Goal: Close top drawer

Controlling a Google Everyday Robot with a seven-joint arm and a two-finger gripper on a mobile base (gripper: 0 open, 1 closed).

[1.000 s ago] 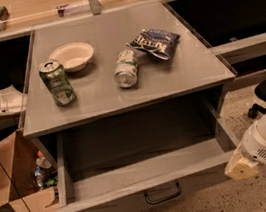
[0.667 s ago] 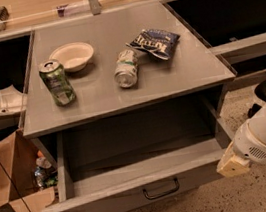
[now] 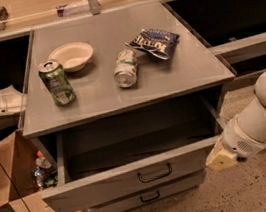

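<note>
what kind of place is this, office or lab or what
Likely an office or lab workspace: a grey cabinet set among long desks, with a cardboard box on the speckled floor. The gripper is at the right front corner of the open top drawer.

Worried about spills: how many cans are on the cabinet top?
2: a green can upright at left, a pale can on its side mid-top. The gripper is by the top drawer's right front corner.

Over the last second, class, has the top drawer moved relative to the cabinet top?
Yes. The top drawer has slid inward, its front now closer under the cabinet top's front edge. The gripper sits at the front's right end.
</note>
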